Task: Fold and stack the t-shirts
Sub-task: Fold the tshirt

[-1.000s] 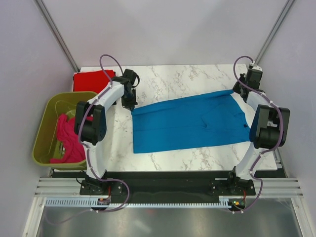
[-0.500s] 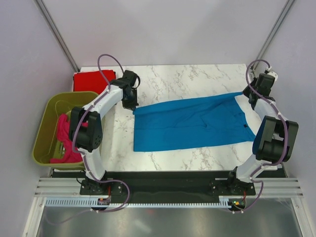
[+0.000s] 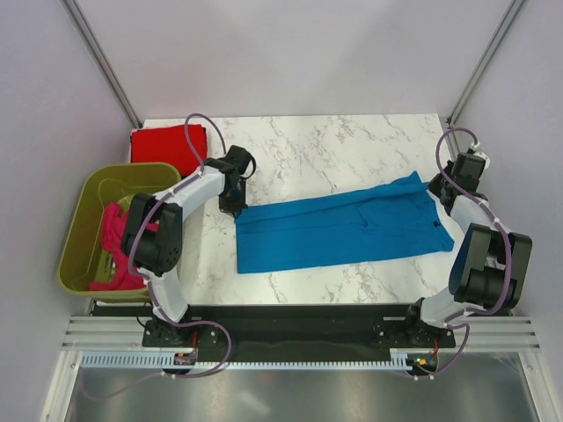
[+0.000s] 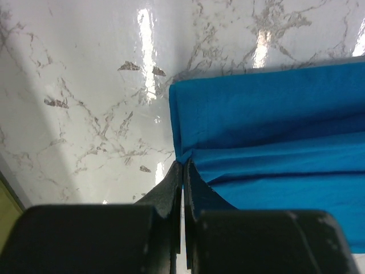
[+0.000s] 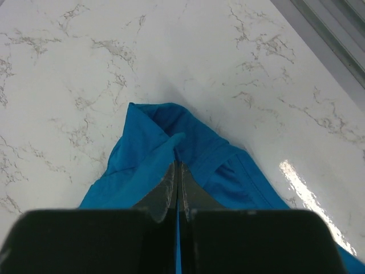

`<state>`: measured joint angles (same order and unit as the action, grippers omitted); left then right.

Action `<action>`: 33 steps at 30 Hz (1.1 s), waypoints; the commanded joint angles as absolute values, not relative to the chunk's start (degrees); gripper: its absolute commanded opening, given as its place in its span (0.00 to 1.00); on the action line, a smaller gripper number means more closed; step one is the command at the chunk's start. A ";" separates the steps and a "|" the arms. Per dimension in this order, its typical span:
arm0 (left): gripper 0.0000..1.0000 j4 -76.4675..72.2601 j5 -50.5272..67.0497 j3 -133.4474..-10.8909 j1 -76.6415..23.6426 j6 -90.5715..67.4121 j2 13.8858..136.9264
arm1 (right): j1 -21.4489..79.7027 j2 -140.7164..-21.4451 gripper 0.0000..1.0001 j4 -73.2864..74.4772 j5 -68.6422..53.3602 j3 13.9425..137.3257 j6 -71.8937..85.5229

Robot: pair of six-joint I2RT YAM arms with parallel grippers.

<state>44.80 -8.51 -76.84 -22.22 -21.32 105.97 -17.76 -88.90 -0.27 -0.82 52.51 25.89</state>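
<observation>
**Blue t-shirt [image 3: 339, 230] held at both ends**

The top view shows it folded into a long band across the marble table [image 3: 334, 149]. The wrist views show the grips more clearly. The left gripper [image 4: 182, 169] is closed tight on a folded edge, and the right gripper [image 5: 177, 165] is closed on a bunched corner. The red t-shirt [image 3: 167, 145] lies folded at the far left corner. The pink t-shirt [image 3: 119, 242] lies crumpled inside the green tub [image 3: 77, 224] beside the table.

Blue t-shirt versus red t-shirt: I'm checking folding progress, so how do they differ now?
The blue t-shirt lies stretched in a long band across the table; the red t-shirt is a compact rectangle at the far-left corner. The blue t-shirt is pinched at its ends by the left tool and right tool; the red t-shirt is untouched. Both are plain solid-coloured cloth.
</observation>
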 commanded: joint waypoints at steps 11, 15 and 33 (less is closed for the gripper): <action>0.16 43.77 -11.60 -73.39 -22.94 -23.91 99.59 | -18.37 -81.65 0.00 1.76 1.15 46.15 26.80; 0.27 46.58 -14.49 -72.95 -23.29 -25.31 97.56 | -18.37 -80.51 0.00 2.55 0.17 43.86 26.19; 0.33 47.81 -9.49 -80.94 -22.85 -27.86 106.25 | -18.72 -80.07 0.00 3.51 0.09 42.01 27.07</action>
<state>47.79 -9.91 -76.44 -23.00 -26.26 105.14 -18.52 -80.20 4.36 0.62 41.65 26.41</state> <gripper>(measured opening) 0.332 0.007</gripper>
